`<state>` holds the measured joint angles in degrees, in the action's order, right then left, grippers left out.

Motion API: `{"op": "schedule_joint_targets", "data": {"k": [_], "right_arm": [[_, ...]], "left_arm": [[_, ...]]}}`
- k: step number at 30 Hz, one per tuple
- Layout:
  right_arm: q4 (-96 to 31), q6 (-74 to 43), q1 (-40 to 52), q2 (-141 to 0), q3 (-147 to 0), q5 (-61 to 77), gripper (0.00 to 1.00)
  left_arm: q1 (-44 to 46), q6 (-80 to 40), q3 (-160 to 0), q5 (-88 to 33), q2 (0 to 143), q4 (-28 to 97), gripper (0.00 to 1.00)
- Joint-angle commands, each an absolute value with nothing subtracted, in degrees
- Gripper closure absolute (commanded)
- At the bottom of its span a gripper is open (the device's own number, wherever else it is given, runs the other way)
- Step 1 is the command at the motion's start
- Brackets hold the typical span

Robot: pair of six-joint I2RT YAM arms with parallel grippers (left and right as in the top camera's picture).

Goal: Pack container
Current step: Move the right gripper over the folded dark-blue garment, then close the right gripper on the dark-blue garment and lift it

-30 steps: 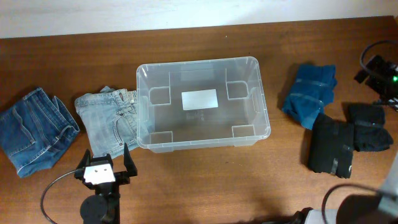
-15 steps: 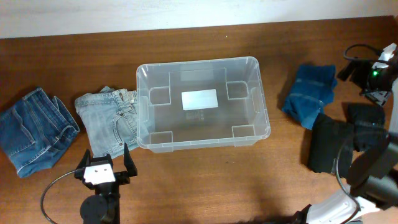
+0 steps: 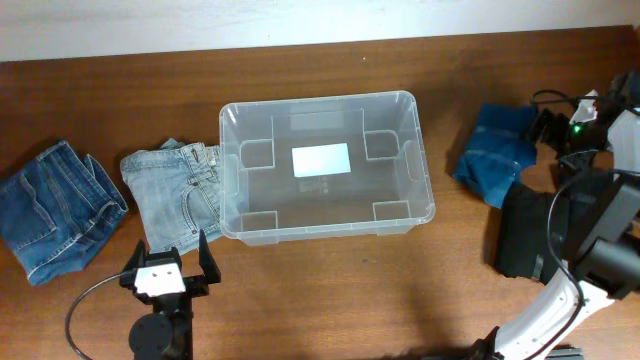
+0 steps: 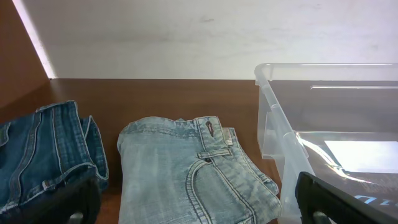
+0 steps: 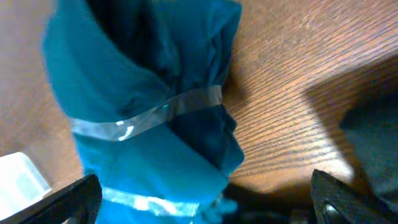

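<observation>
Container (image 3: 318,101) is empty and sits mid tabletop (image 3: 330,300). Left hand (image 3: 170,255) is spread and holds nothing, near the container's front-left corner. 2 folded jeans lie left of the container: light jeans (image 3: 180,190) touching its wall, dark jeans (image 3: 55,205) further out. Right hand (image 5: 205,186) is spread wide over the teal garment (image 3: 497,150) and grips nothing. Black garment (image 3: 535,235) lies beside the teal one.

It's looking like a robot lab: a bare wooden counter (image 3: 330,290) sitting against a plain white wall (image 3: 300,20), with cabled robot arms (image 3: 160,335) working at it.
</observation>
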<state>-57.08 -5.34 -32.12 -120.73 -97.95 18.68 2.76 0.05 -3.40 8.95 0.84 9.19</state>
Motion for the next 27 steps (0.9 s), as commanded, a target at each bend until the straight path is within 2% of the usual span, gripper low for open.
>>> {"op": "schedule_joint_targets", "data": {"k": [1, 16, 18, 24, 27], "right_arm": [[-56.7, -4.4, -32.2, -123.0, -98.5, 20.2, 0.01], [-55.4, -4.5, -29.4, -127.9, -97.8, 21.2, 0.00], [-55.4, -4.4, -28.9, -128.4, -97.6, 21.2, 0.06], [-55.5, -4.4, -28.5, -128.6, -97.6, 20.5, 0.36], [-55.6, -4.5, -28.5, -128.6, -97.6, 20.3, 0.37]], "left_arm": [[2.5, 0.9, -2.7, 8.8, 0.3, 9.0, 0.01], [2.5, 0.9, -2.7, 8.8, 0.3, 9.0, 0.01], [2.5, 0.9, -2.7, 8.8, 0.3, 9.0, 0.01], [2.5, 0.9, -2.7, 8.8, 0.3, 9.0, 0.01], [2.5, 0.9, -2.7, 8.8, 0.3, 9.0, 0.01]]}}
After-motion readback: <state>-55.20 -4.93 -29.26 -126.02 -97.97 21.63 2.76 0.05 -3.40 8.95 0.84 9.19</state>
